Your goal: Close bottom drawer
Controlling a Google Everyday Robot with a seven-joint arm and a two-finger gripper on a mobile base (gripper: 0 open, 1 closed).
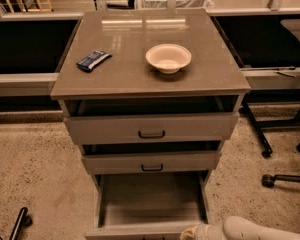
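Your bottom drawer [150, 199] is the lowest of the three and stands pulled far out toward the camera, so you look down into its open box. Its front panel lies along the lower edge of the picture and faces the camera. The long axis of that front runs left to right, and the side walls run back from it into the cabinet, square to the front.

The hand [191, 232] sits at the very bottom of the picture, right of centre, with its pale tip at the right part of the drawer's front. The white arm [250, 229] comes in behind it from the lower right. You cannot tell how far the hand is open, nor whether it has hold of anything.

Above, the middle drawer [151, 161] is out a little, and the top drawer [150, 126] is likewise out a little, with a dark gap behind each. Each has a small dark handle at its centre.

On the bench [140, 81] a cream bowl [168, 58] stands upright right of centre. A dark blue packet [93, 60] lies flat at the left, well apart from the bowl, its length slanting. It bears pale markings, but you cannot read any writing on it.
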